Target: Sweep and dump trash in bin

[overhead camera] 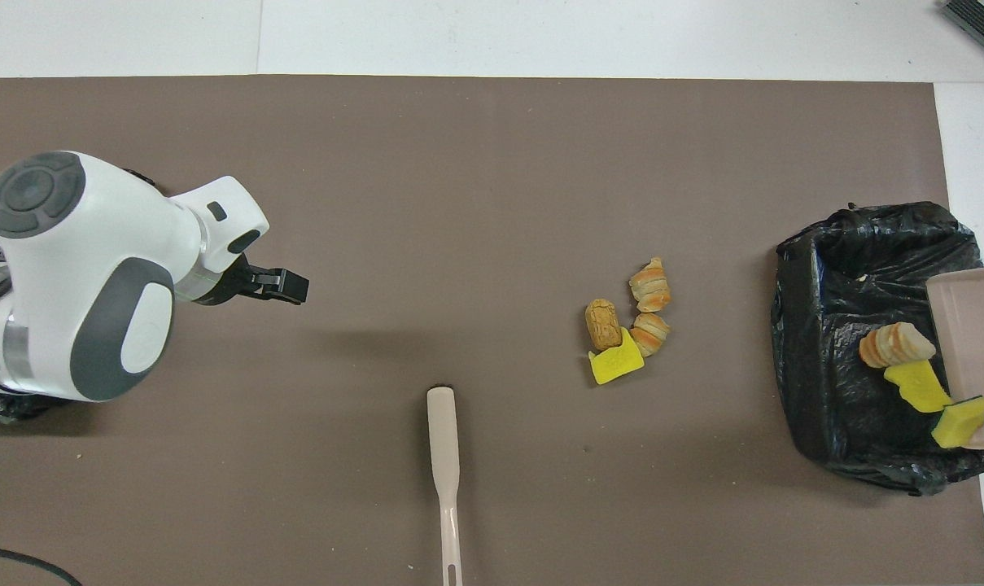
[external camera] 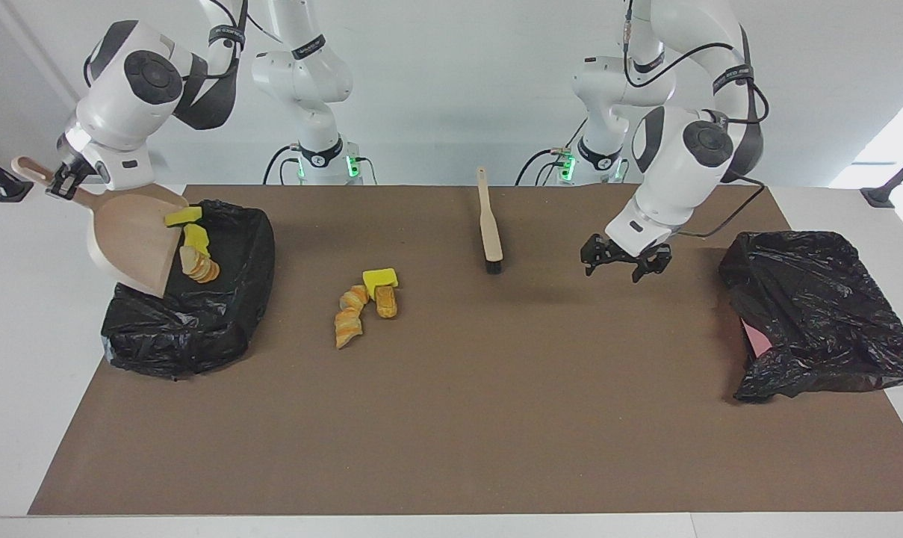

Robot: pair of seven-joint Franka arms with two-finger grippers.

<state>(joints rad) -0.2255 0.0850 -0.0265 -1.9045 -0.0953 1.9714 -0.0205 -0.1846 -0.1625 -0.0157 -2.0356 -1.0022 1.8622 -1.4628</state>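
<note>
- The right end effector [external camera: 61, 181] pinches the handle of the beige dustpan [external camera: 130, 239], tipped steeply over the black-lined bin [external camera: 219, 314] at the right arm's end of the worktop [external camera: 496, 418].
- Part of the trash is being dumped: a bread-like chunk [external camera: 199, 266] and two yellow sponge pieces [external camera: 184, 217] slide off the dustpan's lip at the bin's opening. Whether they are fully off the pan cannot be told.
- Inside the bin only black liner shows beneath these pieces; nothing else can be made out in it.
- By the look of it the task is roughly half done. A second pile [external camera: 365, 302] is left on the worktop beside the bin, toward the left arm's end: three orange-brown bread chunks and one yellow sponge piece, touching one another.
- The brush [external camera: 489, 226] lies flat on the worktop, free of either arm, farther from the bin than the pile and nearer to the robots.
- The left end effector [external camera: 621, 261] hangs with fingers spread, holding nothing, over bare worktop between the brush and a second black bag [external camera: 817, 314], which is well apart from the bin.
- A pink surface shows at that bag's edge; its contents cannot be told.
- Left to do, probably: retrieve the brush, sweep the pile into the dustpan, dump again.
</note>
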